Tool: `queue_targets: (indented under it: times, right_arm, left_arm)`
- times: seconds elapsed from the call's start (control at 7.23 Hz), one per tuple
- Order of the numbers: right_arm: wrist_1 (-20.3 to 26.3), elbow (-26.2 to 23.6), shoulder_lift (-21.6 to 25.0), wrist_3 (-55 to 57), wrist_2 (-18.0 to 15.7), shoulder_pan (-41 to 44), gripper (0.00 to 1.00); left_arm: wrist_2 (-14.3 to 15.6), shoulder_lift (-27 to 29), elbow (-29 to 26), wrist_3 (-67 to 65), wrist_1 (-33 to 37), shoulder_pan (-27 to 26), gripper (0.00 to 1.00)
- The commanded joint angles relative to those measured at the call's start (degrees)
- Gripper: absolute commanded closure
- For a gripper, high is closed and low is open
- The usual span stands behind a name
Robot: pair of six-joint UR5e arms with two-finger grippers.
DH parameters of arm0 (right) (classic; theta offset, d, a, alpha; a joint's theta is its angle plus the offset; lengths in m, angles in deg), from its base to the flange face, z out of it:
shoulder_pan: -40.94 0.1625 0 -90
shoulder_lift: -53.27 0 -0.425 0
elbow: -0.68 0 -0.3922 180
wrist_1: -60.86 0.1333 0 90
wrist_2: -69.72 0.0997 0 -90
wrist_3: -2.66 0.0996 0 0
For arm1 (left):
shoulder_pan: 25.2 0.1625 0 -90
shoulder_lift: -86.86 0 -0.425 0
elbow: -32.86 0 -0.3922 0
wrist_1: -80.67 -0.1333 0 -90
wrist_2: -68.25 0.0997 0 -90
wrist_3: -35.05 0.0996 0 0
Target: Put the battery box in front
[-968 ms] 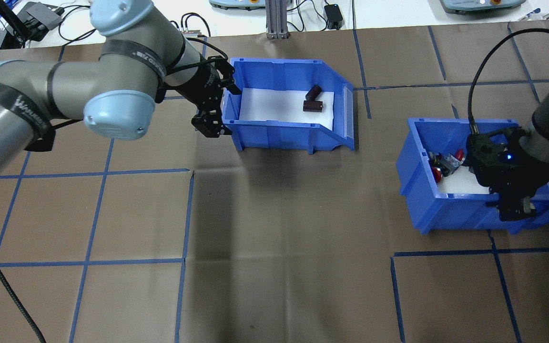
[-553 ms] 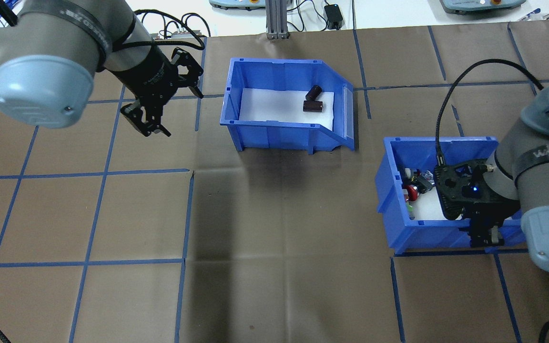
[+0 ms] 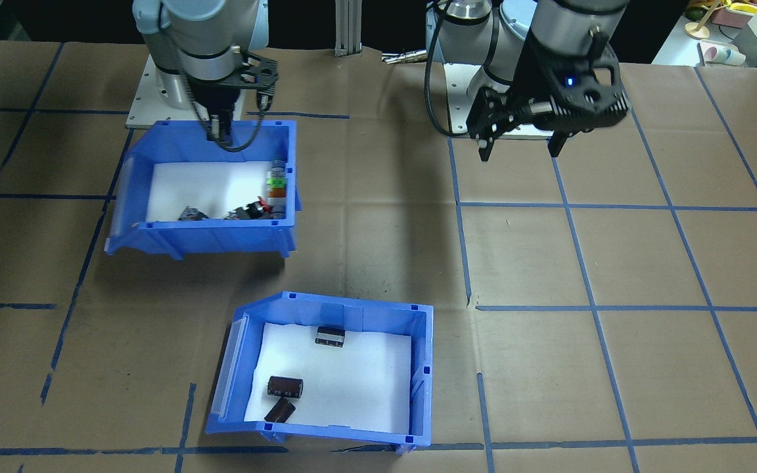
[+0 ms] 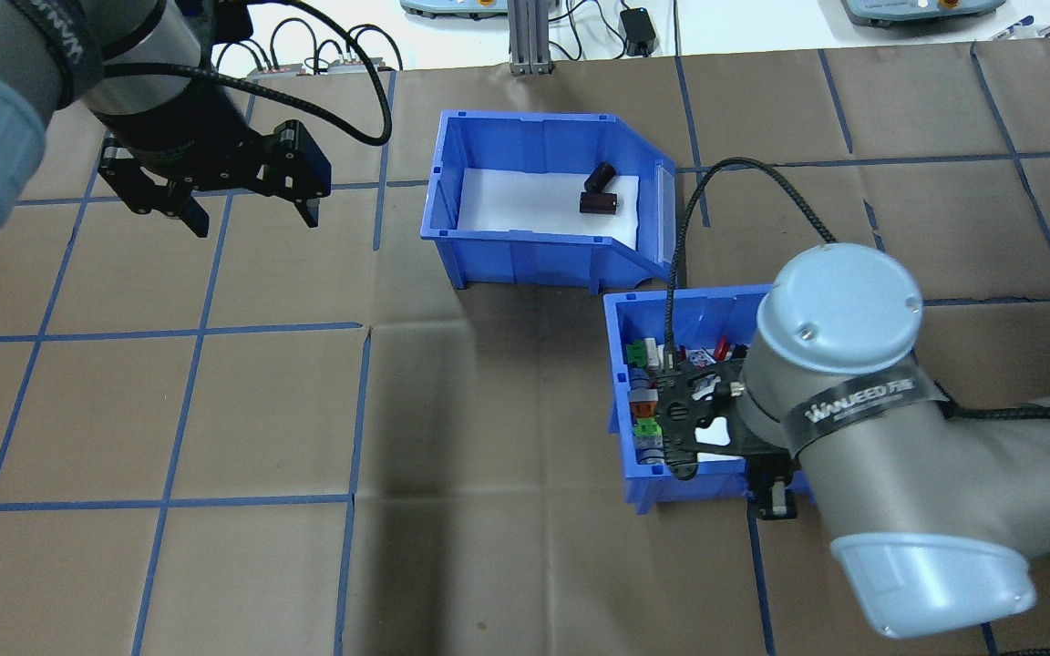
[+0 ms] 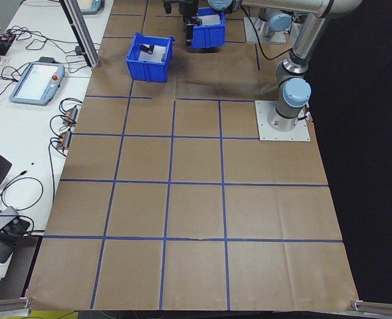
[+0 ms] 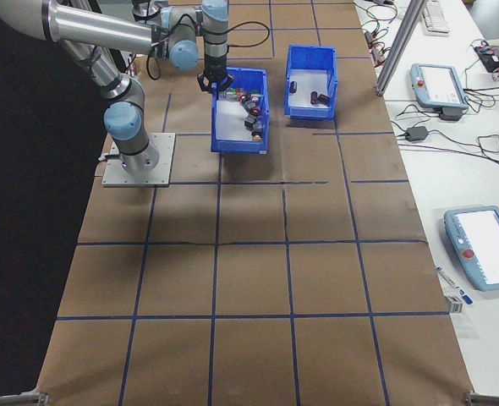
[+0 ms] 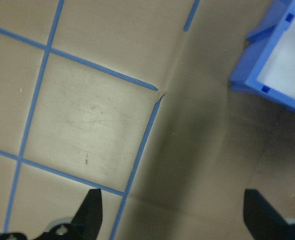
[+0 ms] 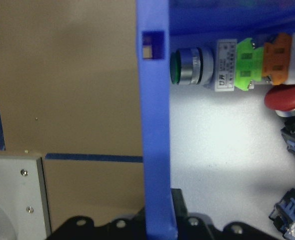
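Table [image 4: 215,565] covered in brown paper, blue tape grid. 2 blue bins on it: battery box [image 4: 525,251] toward far edge, switch bin [image 4: 621,401] just beside, nearer robot.

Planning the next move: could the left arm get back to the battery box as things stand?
Probably yes. The left pincer hangs open over bare table beside the battery box, with nothing between them; the right pincer is busy on the switch bin.

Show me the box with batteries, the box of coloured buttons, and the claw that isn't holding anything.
battery box [image 3: 421,378]: front-facing view, its blue side wall.
button box [image 3: 214,238]: front-facing view, its blue wall.
left gripper [image 3: 522,150]: front-facing view, between its open fingertips.
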Motion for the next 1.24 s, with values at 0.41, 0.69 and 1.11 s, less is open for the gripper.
queue_targets:
  times: [0.41, 0.69, 1.11]
  right_arm:
    - [-13.2, 3.3, -11.5, 19.7, 0.1, 18.2, 0.98]
    - [-13.4, 3.3, -13.5, 21.9, 0.1, 18.9, 0.95]
    - [-13.0, 3.5, -13.2, 21.8, -0.1, 18.9, 0.0]
  left_arm:
    - [0.3, -1.9, 2.6, 6.1, -4.0, 0.0, 0.0]
    - [0.2, -2.4, 3.5, 5.7, -4.1, 0.0, 0.0]
    - [0.4, -2.6, 4.4, 6.1, -5.3, 0.1, 0.0]
